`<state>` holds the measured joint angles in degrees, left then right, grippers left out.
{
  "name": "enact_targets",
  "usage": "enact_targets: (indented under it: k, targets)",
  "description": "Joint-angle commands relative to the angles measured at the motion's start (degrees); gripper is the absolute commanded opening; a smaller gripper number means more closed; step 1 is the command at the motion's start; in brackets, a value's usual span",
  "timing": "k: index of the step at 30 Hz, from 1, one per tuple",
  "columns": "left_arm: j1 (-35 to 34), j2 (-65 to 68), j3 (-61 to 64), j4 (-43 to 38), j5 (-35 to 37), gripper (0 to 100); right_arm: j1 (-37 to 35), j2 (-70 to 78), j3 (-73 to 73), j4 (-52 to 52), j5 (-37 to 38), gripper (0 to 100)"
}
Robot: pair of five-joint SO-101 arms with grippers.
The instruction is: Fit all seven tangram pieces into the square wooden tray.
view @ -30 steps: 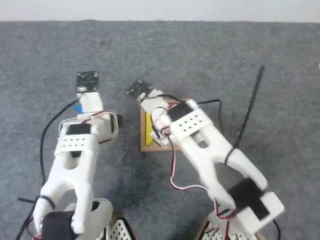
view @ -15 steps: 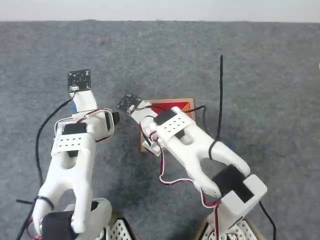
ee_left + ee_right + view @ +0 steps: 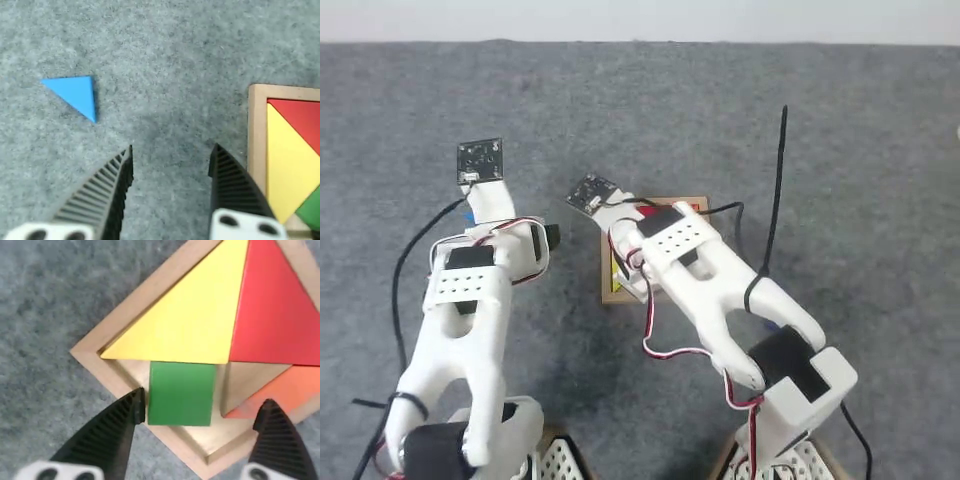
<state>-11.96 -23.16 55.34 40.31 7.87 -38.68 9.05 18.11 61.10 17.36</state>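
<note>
Overhead, tray (image 3: 607,293) part-hidden, right wrist reveals green square (image 3: 181,392) not yet seated, both jaws released.

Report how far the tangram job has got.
Done: yellow triangle, red triangle and an orange piece lie in the square wooden tray. In hand: nothing; left gripper and right gripper are open. Remaining: green square not yet seated, blue triangle on the grey carpet, bare wood gaps unfilled.

Wooden tray (image 3: 85,351) holds yellow triangle (image 3: 185,320), red triangle (image 3: 270,310), orange piece, with green square (image 3: 181,392) not yet seated; blue triangle (image 3: 74,94) lies outside it.

Wooden tray (image 3: 125,305), fuzzy grey felt mat (image 3: 165,45)
</note>
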Motion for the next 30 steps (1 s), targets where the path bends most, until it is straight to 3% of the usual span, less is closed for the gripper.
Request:
enact_targets:
  k: [1,13,22,30]
  targets:
    - [0.7,-2.2,-2.0,-0.6,-0.9,25,0.7,-0.4,-4.0,1.6,0.9,33.6]
    - [0.7,-2.2,-2.0,-0.6,-0.9,25,1.4,3.1,-3.6,1.2,0.9,33.6]
    - [0.8,-2.2,-1.5,-0.8,-1.0,25,10.9,3.8,-10.1,1.7,1.3,33.6]
    - [1.8,-2.2,-1.4,-0.8,-1.1,25,11.1,-1.9,-10.4,2.9,0.9,33.6]
